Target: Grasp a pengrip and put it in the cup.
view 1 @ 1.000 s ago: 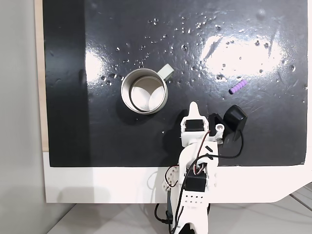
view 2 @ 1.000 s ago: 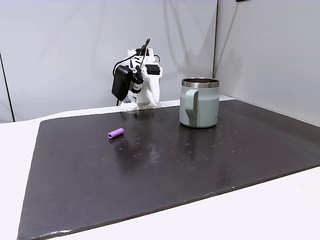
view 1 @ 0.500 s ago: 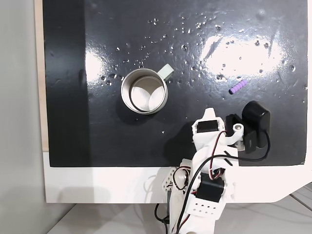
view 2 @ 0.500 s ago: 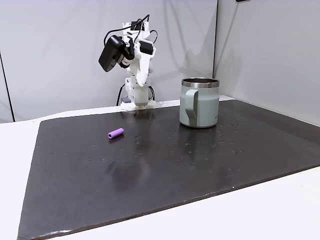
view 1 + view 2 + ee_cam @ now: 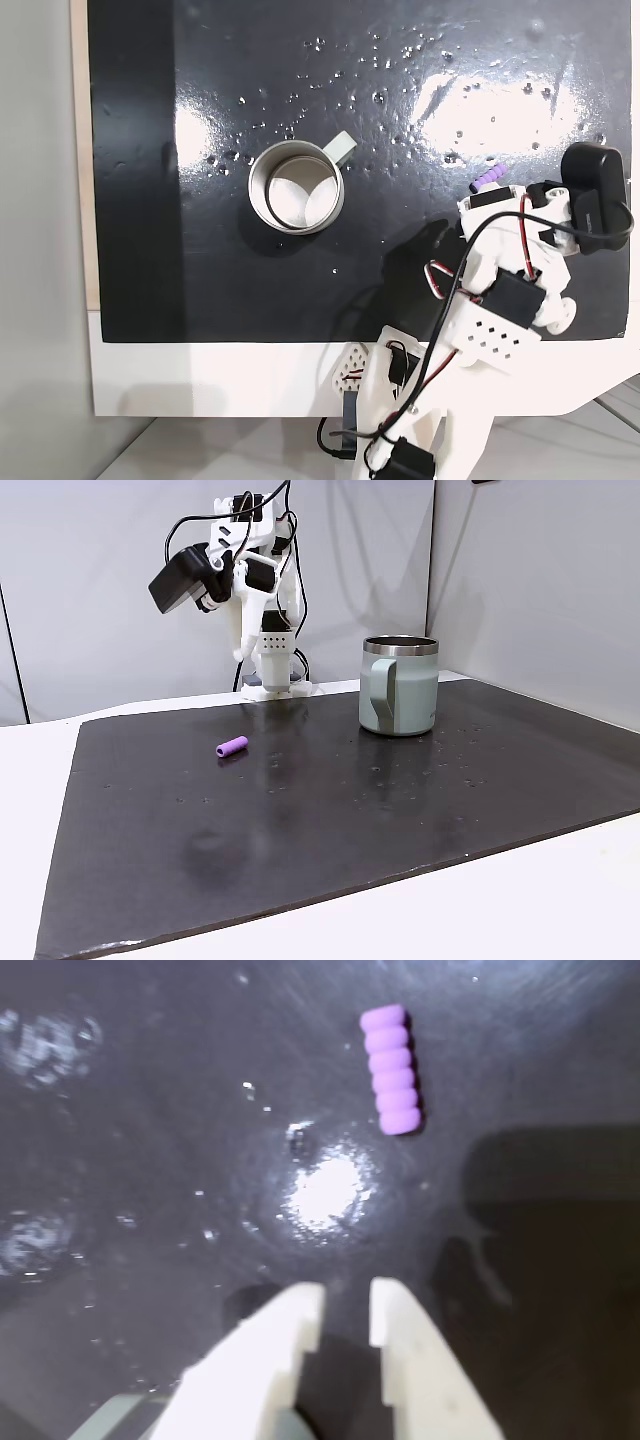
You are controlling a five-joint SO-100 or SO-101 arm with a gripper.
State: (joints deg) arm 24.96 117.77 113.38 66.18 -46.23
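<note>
The light-purple ribbed pengrip (image 5: 390,1068) lies on the black mat, above and a little right of my gripper (image 5: 346,1302) in the wrist view. The two white fingers (image 5: 285,1345) stand almost together with a thin slit and nothing between them, well above the mat. In a fixed view from above, the pengrip (image 5: 486,179) peeks out beside the arm. From the side, the pengrip (image 5: 232,746) lies left of the silvery cup (image 5: 398,685); the raised gripper hangs high behind it. The cup (image 5: 296,188) stands upright, its handle tab pointing up-right.
The black mat (image 5: 200,280) is glossy with small droplets and glare patches. Its white table border (image 5: 220,380) runs along the arm's base side. A black wrist camera (image 5: 596,196) sticks out at the arm's right. Grey walls stand behind the arm (image 5: 262,610).
The arm has lifted from its folded pose and swung toward the pengrip's side, right in the view from above; the gripper now hangs high near the pengrip. Cup and pengrip have not moved.
</note>
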